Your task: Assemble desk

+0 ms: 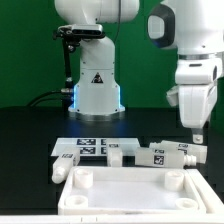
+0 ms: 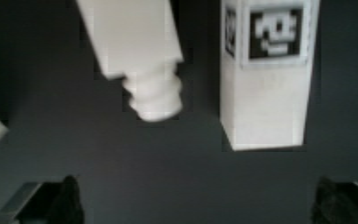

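Note:
The desk's white tabletop panel [image 1: 128, 171] lies at the front of the black table, rim up, with round sockets in its corners. Behind it lie white square-bar legs: one with a tag sticker [image 1: 160, 155], one further to the exterior view's right [image 1: 190, 151], and one slanted at the left [image 1: 65, 167]. My gripper [image 1: 197, 137] hangs open just above the right-hand legs and holds nothing. In the wrist view a tagged leg [image 2: 268, 80] and a leg with a screw-like end [image 2: 137, 50] lie on the dark table. The gripper [image 2: 197, 204] is above them, its dark fingertips [image 2: 53, 200] far apart.
The marker board [image 1: 84, 147] lies flat behind the tabletop, with another leg [image 1: 115, 153] next to it. The big white robot base [image 1: 96, 85] stands at the back centre, with cables trailing to its left. A green wall closes the back.

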`<state>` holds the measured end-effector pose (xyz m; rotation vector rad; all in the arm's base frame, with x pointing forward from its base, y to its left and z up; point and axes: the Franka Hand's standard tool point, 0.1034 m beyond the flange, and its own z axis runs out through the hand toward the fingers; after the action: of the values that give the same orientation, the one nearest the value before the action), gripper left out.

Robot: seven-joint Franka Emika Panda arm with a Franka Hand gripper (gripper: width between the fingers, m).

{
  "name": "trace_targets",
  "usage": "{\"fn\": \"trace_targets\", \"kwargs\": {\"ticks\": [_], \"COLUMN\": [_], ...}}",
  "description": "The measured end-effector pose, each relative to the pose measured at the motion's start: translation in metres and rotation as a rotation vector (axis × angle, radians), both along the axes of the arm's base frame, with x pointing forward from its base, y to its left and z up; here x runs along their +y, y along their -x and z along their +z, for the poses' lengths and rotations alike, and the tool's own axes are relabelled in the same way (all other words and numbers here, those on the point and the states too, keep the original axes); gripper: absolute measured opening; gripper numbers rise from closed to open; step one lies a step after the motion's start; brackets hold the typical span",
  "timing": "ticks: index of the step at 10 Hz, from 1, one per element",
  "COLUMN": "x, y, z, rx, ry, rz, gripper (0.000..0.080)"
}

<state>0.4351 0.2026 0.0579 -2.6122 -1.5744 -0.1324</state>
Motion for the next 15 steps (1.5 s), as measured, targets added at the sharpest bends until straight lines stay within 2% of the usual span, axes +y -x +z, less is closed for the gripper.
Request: {"fn": "trace_targets", "kwargs": {"ticks": [1,5,7,9,13,15], "x": [0.000,0.000,0.017,0.026,0.010,0.010], "y": [0.004,0.006,0.027,0.033,0.030,0.032], "z": [-0.011,-0.014,-0.033,-0.042,-0.046,-0.047], "rx": [0.004,0.004,-0.019,-0.023,-0.021,-0.019], "ry": [-0.004,-0.005,-0.024,-0.033,-0.027,-0.027], "rz": [-0.005,-0.001,0.025,0.037,0.018,0.014], "gripper": [0.0649,0.0649,0.0649,0.0649,0.0649,0.0649]}}
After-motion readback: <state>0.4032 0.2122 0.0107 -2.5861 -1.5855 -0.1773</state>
